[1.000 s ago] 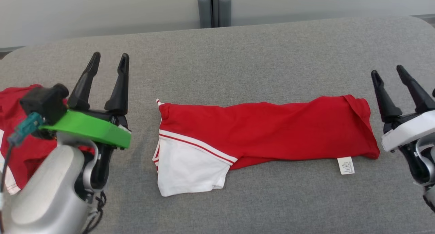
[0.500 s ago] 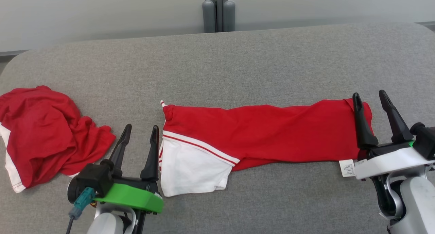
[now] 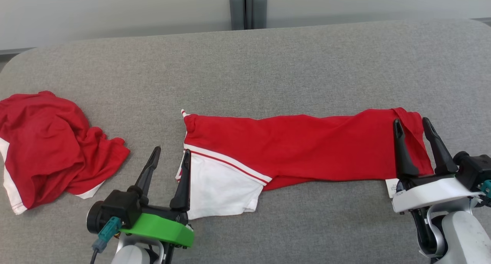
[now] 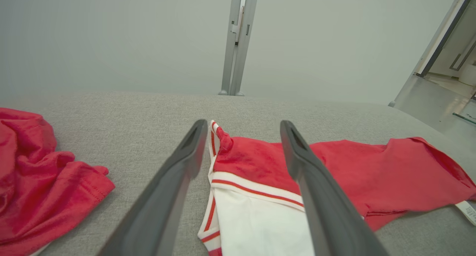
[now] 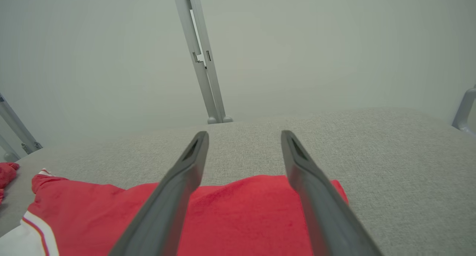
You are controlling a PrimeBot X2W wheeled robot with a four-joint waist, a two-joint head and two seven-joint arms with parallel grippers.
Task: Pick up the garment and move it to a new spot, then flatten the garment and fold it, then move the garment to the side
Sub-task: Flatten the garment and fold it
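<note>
On the grey table (image 3: 268,64), the folded garment (image 3: 307,149) is lying as a long red strip across the middle. Its white sleeve (image 3: 218,191) is sticking out at the near left end, and a care label (image 3: 390,187) is poking out at the near right corner. The left hand (image 3: 171,150) is hovering at the strip's left end, fingers spread apart and holding nothing, one finger over the sleeve's edge and the other over bare table. The right hand (image 3: 411,120) is sitting over the right end, likewise spread and empty; whether its tips are touching the cloth is hard to tell. A pinch at the right end is probably coming next. The left hand is straddling the edge, so it is risking a grip on only the sleeve or the top layer, which would let the layers slide apart on lifting. An uneven lift would sag the middle and undo the fold. A crumpled red garment (image 3: 50,145) is lying near the left hand, and a wide swing could drag it along.
</note>
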